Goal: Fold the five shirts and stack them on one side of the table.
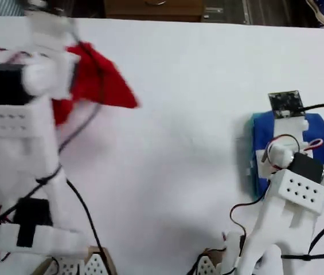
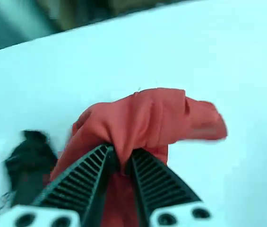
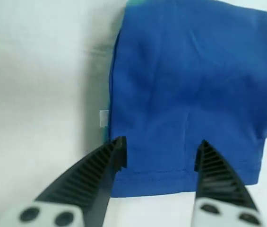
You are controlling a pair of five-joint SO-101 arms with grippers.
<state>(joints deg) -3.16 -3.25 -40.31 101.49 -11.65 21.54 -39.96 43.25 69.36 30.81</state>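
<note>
A white table (image 1: 196, 172) fills the high view, with a strip of dark wooden furniture (image 1: 153, 8) past its far edge. The left arm (image 1: 24, 143) stands tall at the table's left side, its white segments and black motor blocks rising toward the far corner, with black cables (image 1: 78, 200) trailing down it. The right arm (image 1: 288, 195) is lower and reaches out over the right side of the table. The blue shirt (image 3: 190, 94) lies folded into a flat, neat block by the right edge, well apart from the other garment, and a thin teal edge shows along one of its sides, just underneath. The red shirt (image 2: 147, 118) is at the far left, unfolded and bunched into a loose heap, with one pointed flap sticking out toward the middle of the table. The left gripper (image 2: 121, 158) is clamped on a gathered ridge of that red cloth, its two black ribbed fingers (image 2: 81, 175) pressed close with the fabric pinched between them. The right gripper (image 3: 159, 153) is spread wide over the near hem of the blue shirt, one finger at the hem's corner and the other further along it; whether they touch the cloth cannot be told.
</note>
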